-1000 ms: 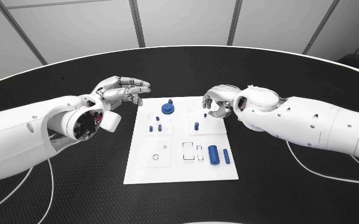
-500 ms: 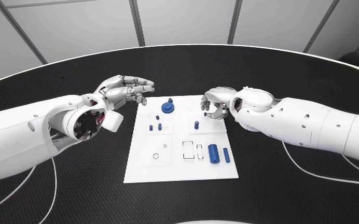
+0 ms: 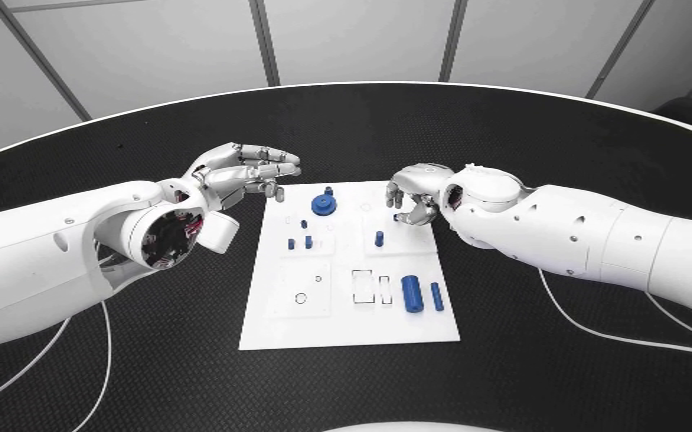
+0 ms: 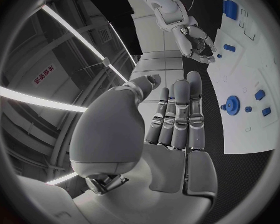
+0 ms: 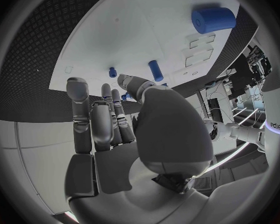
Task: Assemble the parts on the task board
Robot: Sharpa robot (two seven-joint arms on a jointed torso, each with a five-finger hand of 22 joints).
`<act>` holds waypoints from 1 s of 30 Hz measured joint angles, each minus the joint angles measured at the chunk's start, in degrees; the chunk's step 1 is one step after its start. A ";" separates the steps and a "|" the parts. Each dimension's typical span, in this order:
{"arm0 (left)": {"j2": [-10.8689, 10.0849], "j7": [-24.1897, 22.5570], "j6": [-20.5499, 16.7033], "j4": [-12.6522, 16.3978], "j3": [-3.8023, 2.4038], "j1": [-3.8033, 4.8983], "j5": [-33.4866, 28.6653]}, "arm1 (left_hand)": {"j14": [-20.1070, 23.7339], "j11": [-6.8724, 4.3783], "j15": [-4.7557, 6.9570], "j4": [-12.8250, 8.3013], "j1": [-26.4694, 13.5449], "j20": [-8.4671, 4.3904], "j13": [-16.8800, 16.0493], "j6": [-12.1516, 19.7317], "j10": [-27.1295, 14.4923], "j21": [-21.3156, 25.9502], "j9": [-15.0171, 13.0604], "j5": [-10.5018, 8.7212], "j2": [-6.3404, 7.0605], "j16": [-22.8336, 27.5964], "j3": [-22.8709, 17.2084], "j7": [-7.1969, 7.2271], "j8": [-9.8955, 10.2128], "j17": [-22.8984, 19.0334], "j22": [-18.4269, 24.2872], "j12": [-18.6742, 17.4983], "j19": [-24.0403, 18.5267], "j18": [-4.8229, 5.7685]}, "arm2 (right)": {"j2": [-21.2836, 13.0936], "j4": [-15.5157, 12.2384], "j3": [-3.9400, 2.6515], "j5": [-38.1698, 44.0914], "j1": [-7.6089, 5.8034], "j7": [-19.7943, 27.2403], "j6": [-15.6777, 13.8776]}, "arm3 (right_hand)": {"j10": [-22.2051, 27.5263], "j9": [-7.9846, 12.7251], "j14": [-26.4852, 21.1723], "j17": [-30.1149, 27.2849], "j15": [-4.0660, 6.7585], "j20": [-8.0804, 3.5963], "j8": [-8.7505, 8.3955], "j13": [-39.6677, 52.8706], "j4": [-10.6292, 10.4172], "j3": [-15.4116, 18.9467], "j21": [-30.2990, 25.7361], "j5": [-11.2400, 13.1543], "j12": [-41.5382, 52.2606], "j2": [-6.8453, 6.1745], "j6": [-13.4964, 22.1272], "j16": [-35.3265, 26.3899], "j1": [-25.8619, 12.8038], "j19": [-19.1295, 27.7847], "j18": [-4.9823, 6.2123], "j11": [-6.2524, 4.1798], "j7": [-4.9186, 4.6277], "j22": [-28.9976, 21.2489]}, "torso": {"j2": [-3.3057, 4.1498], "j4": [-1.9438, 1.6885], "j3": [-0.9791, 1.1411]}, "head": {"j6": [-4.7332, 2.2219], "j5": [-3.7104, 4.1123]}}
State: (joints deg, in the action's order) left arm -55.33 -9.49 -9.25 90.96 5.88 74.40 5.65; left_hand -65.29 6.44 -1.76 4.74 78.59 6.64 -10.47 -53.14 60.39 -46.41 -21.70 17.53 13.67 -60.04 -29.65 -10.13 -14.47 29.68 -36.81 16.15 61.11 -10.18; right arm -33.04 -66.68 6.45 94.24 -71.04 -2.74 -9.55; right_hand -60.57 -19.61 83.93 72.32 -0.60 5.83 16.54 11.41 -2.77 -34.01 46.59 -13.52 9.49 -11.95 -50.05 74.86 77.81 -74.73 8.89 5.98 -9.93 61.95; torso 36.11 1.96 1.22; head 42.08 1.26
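The white task board (image 3: pixel 353 322) lies mid-table. A blue gear (image 3: pixel 325 206) stands near its far edge, with small blue pegs (image 3: pixel 299 244) and another peg (image 3: pixel 379 239) below it. A thick blue cylinder (image 3: pixel 411 294) and a thin rod (image 3: pixel 437 297) lie at the near right. My left hand (image 3: pixel 245 172) hovers off the board's far left corner, fingers stretched toward the gear and holding nothing; its wrist view shows the hand (image 4: pixel 171 119) and the gear (image 4: pixel 232 104). My right hand (image 3: pixel 411 195) hangs over the far right corner, fingers partly curled, nothing visible in them (image 5: pixel 115 119).
The black table (image 3: pixel 144 372) surrounds the board with its pale rim (image 3: pixel 346 87) beyond. White cables (image 3: pixel 591 327) trail on the table under both arms. Rectangular slots (image 3: pixel 371 287) and a small round hole (image 3: pixel 300 299) mark the board's near half.
My left hand has reached a little farther right toward the board's far edge. My right hand has come down a little over the board's corner.
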 measured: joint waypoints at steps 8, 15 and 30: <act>-0.14 0.35 0.22 0.24 0.00 0.00 0.00 | 0.00 0.00 0.00 0.00 0.00 0.00 0.00 0.00 0.00 0.00 0.00 0.00 0.00 -0.02 0.00 0.00 0.00 0.00 0.00 0.00 0.00 0.00 | 0.58 0.53 0.00 0.00 0.14 0.16 1.12 | -0.26 0.00 0.00 0.09 0.00 0.00 0.00 -0.19 0.16 -0.17 0.23 0.00 0.00 0.00 -0.23 0.23 0.00 0.00 0.00 0.15 -0.19 0.34 | 0.03 -0.02 0.00 | 0.43 -0.15; -0.17 0.44 0.38 0.34 0.00 0.01 0.00 | 0.00 0.00 0.00 0.00 0.00 0.00 0.00 0.00 0.00 0.00 0.00 0.00 0.00 -0.03 0.00 0.00 0.00 -0.05 0.05 0.00 0.00 0.00 | 0.97 1.39 0.00 0.00 0.57 0.24 1.81 | -0.89 -0.07 0.00 0.23 0.01 0.00 0.00 -0.33 0.16 -0.17 0.56 0.00 0.00 0.00 -0.84 0.31 0.00 0.00 0.00 -0.02 0.00 0.64 | 0.04 0.02 -0.01 | 0.72 -0.17; -0.34 0.59 0.52 0.68 -0.01 0.01 0.00 | 0.20 0.00 -0.21 0.00 0.00 0.00 -0.01 0.00 0.00 0.00 0.01 0.00 0.00 -0.03 0.00 0.00 -0.19 -0.05 0.06 0.00 0.00 0.01 | 1.66 2.47 -0.01 0.00 1.36 0.36 2.41 | -2.04 -0.29 0.01 0.38 0.01 0.00 0.00 -0.59 0.41 -0.42 1.11 0.00 0.00 0.26 -1.88 0.67 -0.21 0.00 0.01 -0.31 0.23 1.35 | 0.02 0.00 0.00 | 1.24 -0.44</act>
State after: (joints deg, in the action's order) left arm -55.68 -8.91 -8.73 91.64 5.88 74.41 5.66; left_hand -65.09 6.44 -1.97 4.74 78.59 6.64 -10.48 -53.14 60.39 -46.41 -21.69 17.53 13.67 -60.07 -29.65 -10.12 -14.67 29.63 -36.76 16.15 61.11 -10.17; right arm -31.38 -64.21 6.43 94.24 -69.68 -2.38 -7.14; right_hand -62.62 -19.90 83.94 72.69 -0.59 5.83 16.54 10.82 -2.35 -34.43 47.70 -13.52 9.49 -11.69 -51.92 75.54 77.59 -74.73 8.90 5.67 -9.70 63.30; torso 36.12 1.96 1.22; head 43.31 0.81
